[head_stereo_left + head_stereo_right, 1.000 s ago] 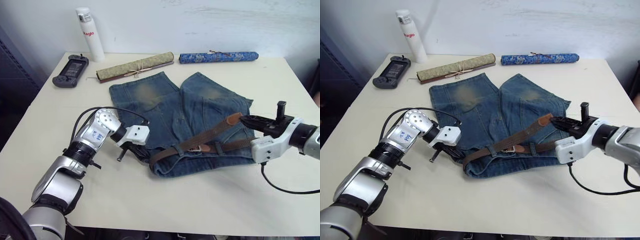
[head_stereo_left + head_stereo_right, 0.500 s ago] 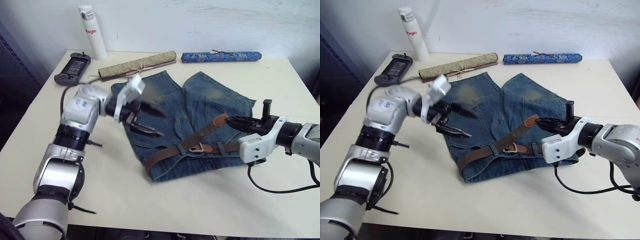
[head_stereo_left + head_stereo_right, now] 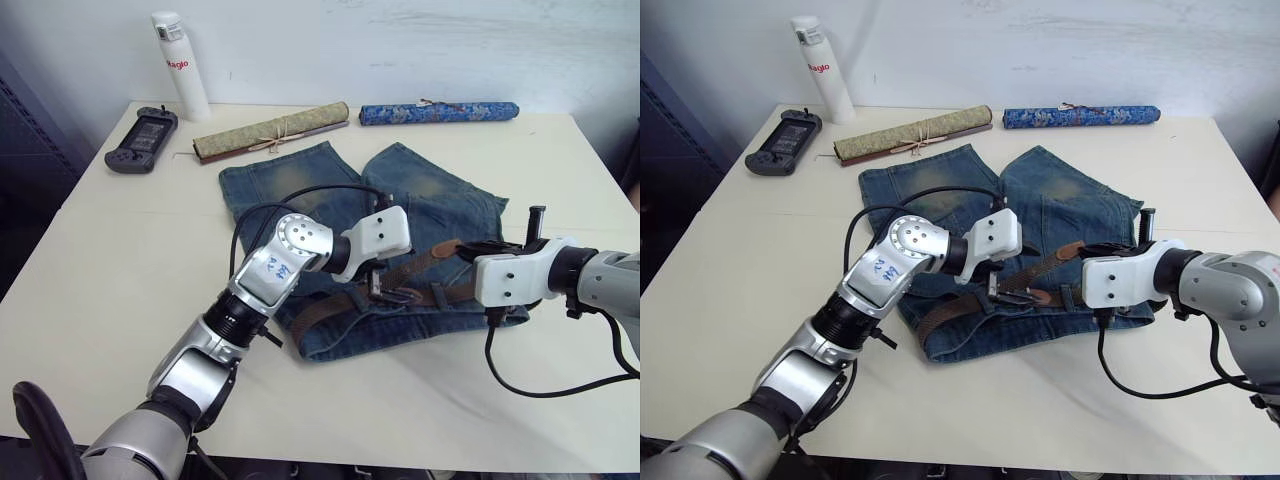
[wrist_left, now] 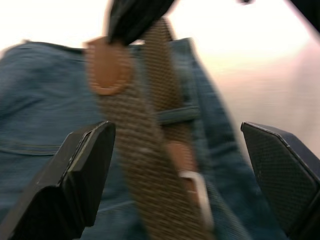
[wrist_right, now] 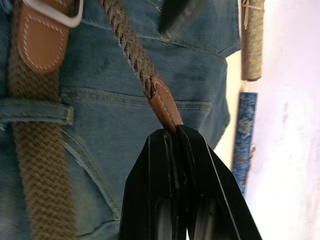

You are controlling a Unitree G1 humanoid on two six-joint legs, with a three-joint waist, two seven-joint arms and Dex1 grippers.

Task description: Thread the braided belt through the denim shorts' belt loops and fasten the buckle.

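Since 0.5 s ago our left gripper (image 4: 175, 165) swings down, open, over the buckle (image 3: 393, 293). Our right gripper (image 5: 175, 135) pinches the braided belt (image 5: 131, 47) tip at 3 o'clock; we judge fastening comes next.

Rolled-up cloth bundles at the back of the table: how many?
2: an olive-tan roll tied with string beyond the denim shorts' left leg, and a blue patterned roll to its right, beyond the right leg.

One denim shorts (image 3: 420, 215), one braided belt (image 3: 425, 263) — two rolls (image 3: 270, 131), one bottle (image 3: 179, 66), one handheld console (image 3: 141, 141).
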